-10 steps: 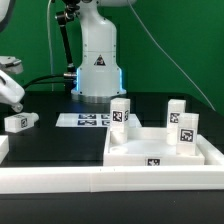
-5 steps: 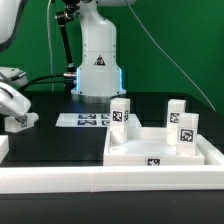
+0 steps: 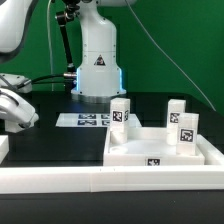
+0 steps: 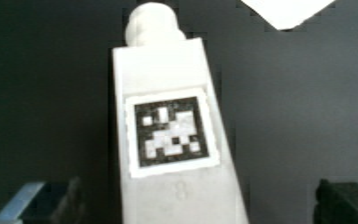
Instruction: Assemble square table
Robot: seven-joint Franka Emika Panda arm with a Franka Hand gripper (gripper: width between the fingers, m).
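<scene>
The square table top [image 3: 140,152] lies at the exterior view's right, and three white leg blocks [image 3: 120,112] [image 3: 177,110] [image 3: 186,129] stand upright on it. A fourth loose leg [image 4: 167,120] lies on the black table, its tag facing the wrist camera and its peg end pointing away. My gripper [image 3: 17,115] is low at the exterior view's far left, over this leg, and mostly hides it there. In the wrist view the gripper [image 4: 190,200] is open. Its dark fingers [image 4: 34,203] stand on either side of the leg, with gaps.
The marker board [image 3: 88,120] lies flat in front of the robot base [image 3: 98,70]. A long white rail [image 3: 100,180] borders the front of the workspace. A white corner of something [image 4: 293,10] shows beyond the leg in the wrist view.
My gripper has come down at the exterior view's left onto the loose leg. The leg was in plain sight before and is now covered by the hand. The table top and standing legs have not moved.
</scene>
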